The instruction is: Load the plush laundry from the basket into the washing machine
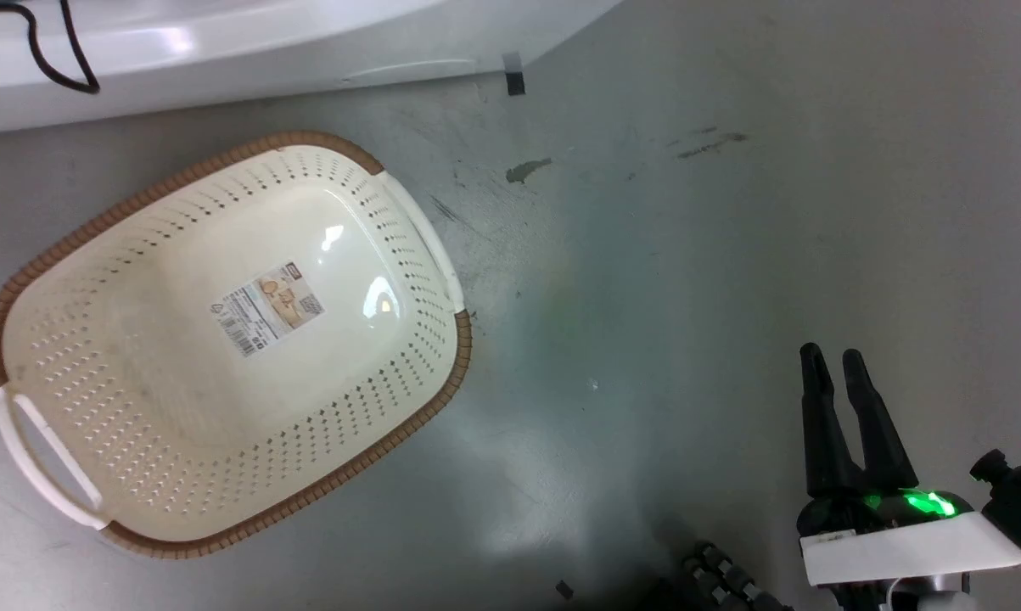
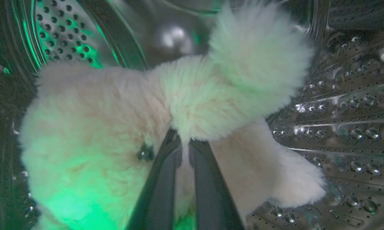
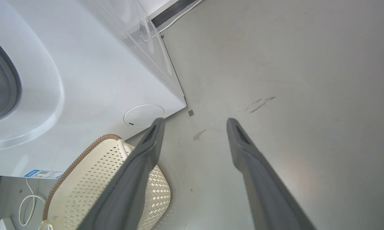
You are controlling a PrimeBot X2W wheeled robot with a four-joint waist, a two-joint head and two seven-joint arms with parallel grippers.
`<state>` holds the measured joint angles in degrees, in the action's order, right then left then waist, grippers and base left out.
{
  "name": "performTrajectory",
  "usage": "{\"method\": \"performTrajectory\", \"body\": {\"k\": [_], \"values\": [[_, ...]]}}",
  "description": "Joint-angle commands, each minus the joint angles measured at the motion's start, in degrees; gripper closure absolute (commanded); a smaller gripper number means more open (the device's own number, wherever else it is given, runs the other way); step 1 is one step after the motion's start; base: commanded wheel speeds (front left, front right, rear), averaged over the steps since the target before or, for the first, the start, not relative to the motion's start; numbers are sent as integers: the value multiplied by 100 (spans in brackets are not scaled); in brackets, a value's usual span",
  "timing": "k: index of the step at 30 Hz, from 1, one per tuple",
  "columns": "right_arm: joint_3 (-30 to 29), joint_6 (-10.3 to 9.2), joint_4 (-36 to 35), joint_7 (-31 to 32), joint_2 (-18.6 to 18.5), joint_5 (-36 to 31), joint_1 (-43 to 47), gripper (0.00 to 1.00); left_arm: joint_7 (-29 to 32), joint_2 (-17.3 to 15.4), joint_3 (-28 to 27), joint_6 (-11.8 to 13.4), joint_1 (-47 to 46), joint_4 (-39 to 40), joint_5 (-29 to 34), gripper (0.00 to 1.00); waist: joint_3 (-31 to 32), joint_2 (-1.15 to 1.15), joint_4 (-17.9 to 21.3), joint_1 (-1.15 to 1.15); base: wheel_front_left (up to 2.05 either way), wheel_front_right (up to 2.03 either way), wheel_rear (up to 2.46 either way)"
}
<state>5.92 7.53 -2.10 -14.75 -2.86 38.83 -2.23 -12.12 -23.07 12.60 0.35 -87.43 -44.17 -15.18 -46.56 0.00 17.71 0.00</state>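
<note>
The plush laundry (image 2: pixel 115 127), a shaggy cream bear, lies inside the perforated steel drum (image 2: pixel 348 105) of the washing machine (image 3: pixel 83 80). My left gripper (image 2: pixel 184 150) is shut on a tuft of its fur, fingers pressed close together. The cream basket (image 1: pixel 120 373) with its brown rim sits on the floor with only a label sticker (image 1: pixel 268 307) on its bottom; its side also shows as the basket (image 3: pixel 93 179) in the right wrist view. My right gripper (image 1: pixel 831 358) hangs over bare floor at the lower right, its fingers (image 3: pixel 147 150) spread wide with nothing between them.
The washer's white front (image 1: pixel 221 42) runs along the top of the head view, with a black cable (image 1: pixel 47 59) draped on it. A round service flap (image 3: pixel 144 115) sits low on the washer. A white cord (image 3: pixel 27 204) lies beside the basket. Grey floor (image 1: pixel 731 212) spreads to the right.
</note>
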Motion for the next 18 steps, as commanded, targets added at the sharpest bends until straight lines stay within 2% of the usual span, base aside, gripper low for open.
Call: {"method": "performTrajectory", "body": {"k": [1,8,9,10,11,18], "values": [[15,-4,-37,-25,-1,26,60,0,-3,-26,29,-15,-131,5,48,100,-64,0,50,0,0,0,0],[30,-4,-95,-25,-1,57,54,0,50,-42,149,-4,-348,-92,108,100,-200,0,72,0,0,0,0],[24,-4,-98,-25,-1,56,49,0,39,-36,160,34,-368,-108,125,86,-211,0,64,0,0,0,0],[23,-4,-96,-25,-1,55,42,0,49,-29,174,65,-375,-145,135,51,-218,0,55,0,0,0,0],[25,-4,-93,-25,-1,55,32,0,43,-16,181,84,-382,-175,135,0,-221,0,44,0,0,0,0],[-22,-4,-60,-25,-1,8,-47,0,-22,132,194,126,-372,-388,33,0,-150,0,-89,0,0,0,0]]}}
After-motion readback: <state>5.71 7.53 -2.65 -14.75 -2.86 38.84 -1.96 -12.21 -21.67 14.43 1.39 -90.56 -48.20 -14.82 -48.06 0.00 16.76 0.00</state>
